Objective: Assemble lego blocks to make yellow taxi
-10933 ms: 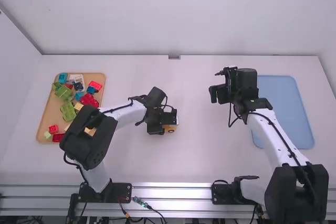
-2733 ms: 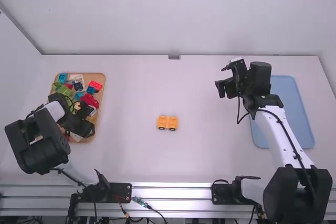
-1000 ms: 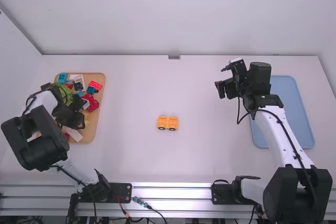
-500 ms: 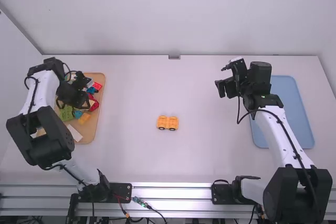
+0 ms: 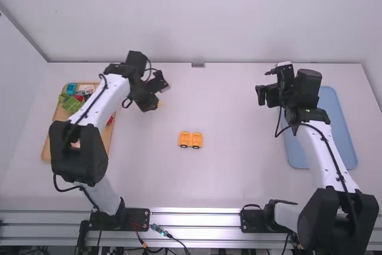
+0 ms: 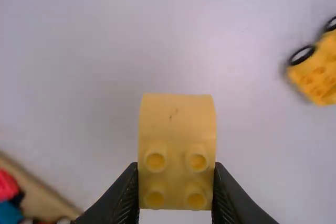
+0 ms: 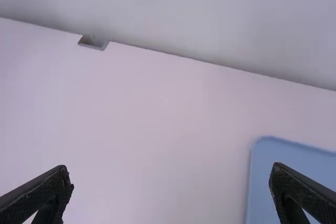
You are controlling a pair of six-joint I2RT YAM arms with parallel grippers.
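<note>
- So far, the wheeled yellow base (image 5: 191, 140) sits on the table with 2 wheels showing, and seems to be the taxi's lower part; 1 yellow block (image 6: 177, 121) is off the base, beyond it and to its left.
- The left gripper (image 6: 176, 169) pinches that block between its 2 fingers; the right gripper (image 7: 170, 169), well to the base's right, is spread wide with nothing between its fingers.
- Left to do, I judge: press the block onto the base, then likely add more from the wooden tray (image 6: 39, 192), well to the base's left.
- Hard to tell: the block's underside is hidden; the left arm covers part of the tray; the left wrist view cuts off the base's far end.
</note>
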